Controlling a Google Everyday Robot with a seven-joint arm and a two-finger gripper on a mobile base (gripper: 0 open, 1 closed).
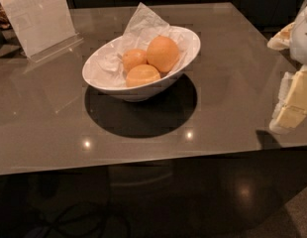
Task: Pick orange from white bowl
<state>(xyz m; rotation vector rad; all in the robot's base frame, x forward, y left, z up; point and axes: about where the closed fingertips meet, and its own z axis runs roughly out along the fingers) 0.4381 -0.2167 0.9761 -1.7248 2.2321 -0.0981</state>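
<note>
The orange [163, 53], the largest of three, lies at the back right of the white bowl [100, 78], resting on crumpled white paper [143, 21]. Two smaller oranges [134, 58] [142, 75] lie to its left and front. The bowl stands on a glossy grey table [223, 108], left of centre. My gripper [293, 103], white and cream, hangs at the right edge of the view, over the table's right side. It is well to the right of the bowl and apart from it.
A clear acrylic sign holder [37, 19] with a white sheet stands at the table's back left. The table's front edge [143, 161] runs across the view, with dark floor and a cable [89, 222] below it.
</note>
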